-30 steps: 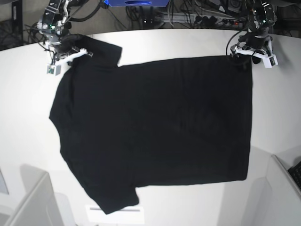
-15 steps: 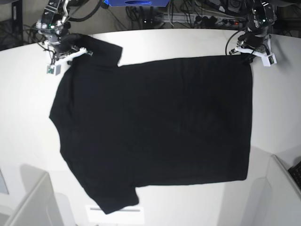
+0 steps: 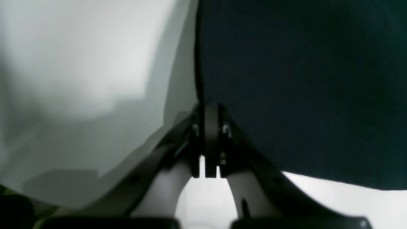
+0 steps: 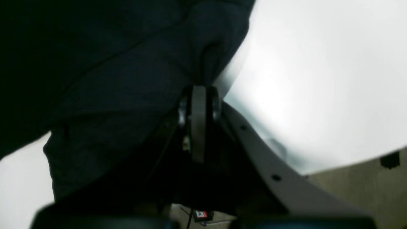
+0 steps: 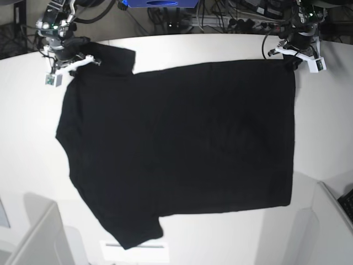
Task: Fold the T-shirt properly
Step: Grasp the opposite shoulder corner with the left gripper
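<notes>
Two grippers pinching the T-shirt (image 5: 176,149) at the tabletop's (image 5: 22,138) far edge.
Left gripper (image 3: 206,111) and right gripper (image 4: 198,95), both shut on cloth; soft, light, limp fabric, best held at corners.

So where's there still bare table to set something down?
The T-shirt covers most of the table. Bare strips run on the base view's left of the shirt, on its right past the hem, and along the near edge. The far corners are crowded by the right gripper and left gripper.
</notes>
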Controlling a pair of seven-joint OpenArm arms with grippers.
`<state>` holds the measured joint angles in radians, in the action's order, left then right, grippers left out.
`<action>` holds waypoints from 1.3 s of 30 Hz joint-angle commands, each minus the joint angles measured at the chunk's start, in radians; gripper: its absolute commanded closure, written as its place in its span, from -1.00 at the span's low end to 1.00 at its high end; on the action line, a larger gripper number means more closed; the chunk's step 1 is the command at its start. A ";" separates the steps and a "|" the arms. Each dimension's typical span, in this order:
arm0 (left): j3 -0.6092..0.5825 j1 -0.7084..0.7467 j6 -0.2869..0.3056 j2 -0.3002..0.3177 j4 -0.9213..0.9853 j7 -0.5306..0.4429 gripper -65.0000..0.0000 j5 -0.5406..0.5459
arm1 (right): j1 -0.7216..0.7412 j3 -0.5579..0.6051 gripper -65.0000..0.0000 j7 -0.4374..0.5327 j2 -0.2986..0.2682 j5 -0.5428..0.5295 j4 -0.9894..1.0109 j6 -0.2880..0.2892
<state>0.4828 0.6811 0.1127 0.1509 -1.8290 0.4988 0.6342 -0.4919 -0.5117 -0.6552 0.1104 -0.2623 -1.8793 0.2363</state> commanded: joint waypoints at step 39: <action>0.007 0.016 0.005 0.060 -0.148 0.154 1.00 0.237 | 0.026 -0.020 1.00 0.012 -0.015 0.002 -0.082 0.005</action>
<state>0.4847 0.6868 0.1093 0.2047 -1.9575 0.6662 0.8558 -0.4618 -0.5301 -0.6621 0.1020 -0.2558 -1.9423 0.2367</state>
